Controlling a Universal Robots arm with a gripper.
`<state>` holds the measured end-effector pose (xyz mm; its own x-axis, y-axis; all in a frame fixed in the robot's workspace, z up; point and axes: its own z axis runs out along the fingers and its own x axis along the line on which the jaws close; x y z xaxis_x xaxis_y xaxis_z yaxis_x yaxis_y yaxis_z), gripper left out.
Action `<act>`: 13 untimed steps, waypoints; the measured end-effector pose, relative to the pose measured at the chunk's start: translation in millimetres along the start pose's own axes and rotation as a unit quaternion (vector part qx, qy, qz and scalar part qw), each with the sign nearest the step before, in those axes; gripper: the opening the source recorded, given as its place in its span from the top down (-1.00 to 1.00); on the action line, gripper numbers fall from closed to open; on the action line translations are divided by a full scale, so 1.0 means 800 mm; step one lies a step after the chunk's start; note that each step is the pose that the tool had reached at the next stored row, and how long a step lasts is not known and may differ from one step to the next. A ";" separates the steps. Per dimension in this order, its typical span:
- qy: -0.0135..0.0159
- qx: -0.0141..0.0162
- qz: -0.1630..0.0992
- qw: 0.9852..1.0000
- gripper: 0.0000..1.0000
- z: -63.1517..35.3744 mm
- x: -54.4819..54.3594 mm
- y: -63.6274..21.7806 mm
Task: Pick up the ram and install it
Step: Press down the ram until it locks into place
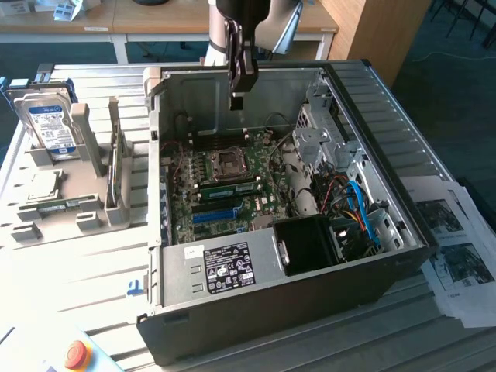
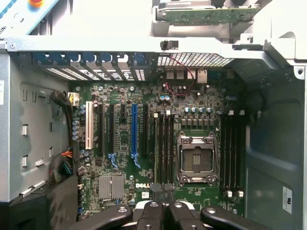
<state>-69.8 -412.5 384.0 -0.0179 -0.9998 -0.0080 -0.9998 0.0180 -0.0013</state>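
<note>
One arm hangs over the open computer case (image 1: 271,201), its gripper (image 1: 239,91) poised above the motherboard (image 1: 225,186) with the jaws closed and nothing visible between them. At about nine o'clock from the case, on the table (image 1: 70,263), a grey fixture (image 1: 77,178) holds a hard drive (image 1: 48,128) and the ram (image 1: 114,167), standing on edge in a slot, well apart from the gripper. Several printed sheets (image 1: 457,256) lie at three o'clock of the case.
</note>
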 end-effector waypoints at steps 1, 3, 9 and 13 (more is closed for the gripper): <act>0.000 0.000 0.000 1.000 0.80 0.001 0.000 0.000; 0.000 0.000 0.000 1.000 0.80 0.003 0.000 0.000; 0.000 0.000 0.000 1.000 0.80 0.010 0.000 0.000; 0.000 0.000 0.000 1.000 0.80 0.014 0.000 0.000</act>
<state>-69.8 -412.4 372.9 -0.0179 -0.9998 -0.0080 -0.9998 0.0179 -0.0013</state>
